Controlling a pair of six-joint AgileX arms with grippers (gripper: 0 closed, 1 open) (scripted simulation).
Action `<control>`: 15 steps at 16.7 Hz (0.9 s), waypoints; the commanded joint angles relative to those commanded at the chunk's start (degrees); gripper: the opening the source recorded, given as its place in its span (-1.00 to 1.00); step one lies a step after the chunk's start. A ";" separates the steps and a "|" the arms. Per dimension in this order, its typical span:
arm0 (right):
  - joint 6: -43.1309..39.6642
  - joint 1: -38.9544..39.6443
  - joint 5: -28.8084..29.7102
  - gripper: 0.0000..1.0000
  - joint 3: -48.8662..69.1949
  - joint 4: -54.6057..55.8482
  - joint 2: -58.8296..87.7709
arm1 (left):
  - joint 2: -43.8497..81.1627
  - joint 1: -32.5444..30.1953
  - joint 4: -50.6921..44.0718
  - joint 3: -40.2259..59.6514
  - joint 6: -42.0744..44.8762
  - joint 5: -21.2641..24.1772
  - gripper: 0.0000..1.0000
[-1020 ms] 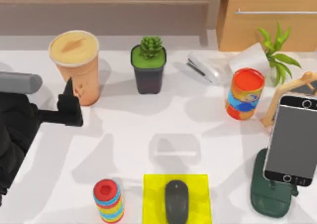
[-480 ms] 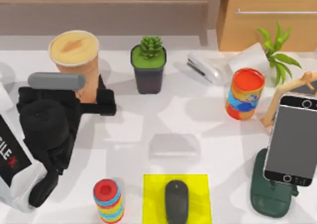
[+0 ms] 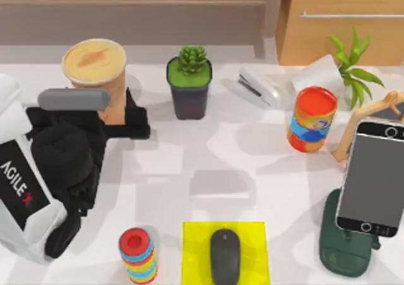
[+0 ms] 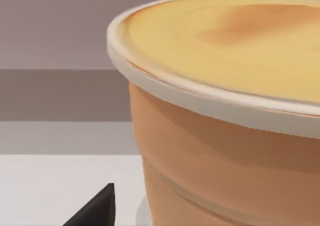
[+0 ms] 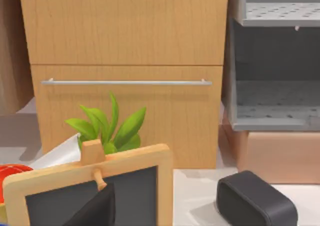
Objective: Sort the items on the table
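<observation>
The tan coffee cup (image 3: 95, 74) with a lid stands at the table's (image 3: 265, 165) back left. My left gripper (image 3: 132, 120) is open, low in front of the cup's base. In the left wrist view the cup (image 4: 225, 136) looms very close, and a small gap separates one dark fingertip (image 4: 95, 213) from it. The dark grey mouse (image 3: 225, 255) lies on a yellow pad (image 3: 252, 234) at the front centre. The smartphone (image 3: 372, 178) leans on a dark green stand (image 3: 341, 250) at the right. A dark part of my right gripper (image 5: 95, 211) shows low in the right wrist view.
A potted succulent (image 3: 189, 83), a stapler (image 3: 259, 86) and a red and blue can (image 3: 311, 118) stand along the back. A stack of coloured rings (image 3: 137, 255) is left of the yellow pad. A wooden-framed chalkboard (image 5: 100, 196) and leafy plant (image 3: 350, 64) are at the right.
My left arm has swung in from the table's left edge, bringing its gripper to the base of the coffee cup. The cup, mouse and phone have not moved.
</observation>
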 joint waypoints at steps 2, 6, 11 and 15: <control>0.00 0.00 0.00 1.00 0.00 0.00 0.00 | 0.39 0.25 -0.37 0.91 0.02 0.26 1.00; 0.00 0.00 0.00 1.00 0.00 0.00 0.00 | 2.68 1.67 -2.73 5.64 0.18 1.71 1.00; 0.00 0.00 0.00 1.00 0.00 0.00 0.00 | 3.26 2.06 -3.38 6.88 0.21 2.10 1.00; 0.00 0.00 0.00 1.00 0.00 0.00 0.00 | 3.26 2.06 -3.38 6.88 0.21 2.10 0.40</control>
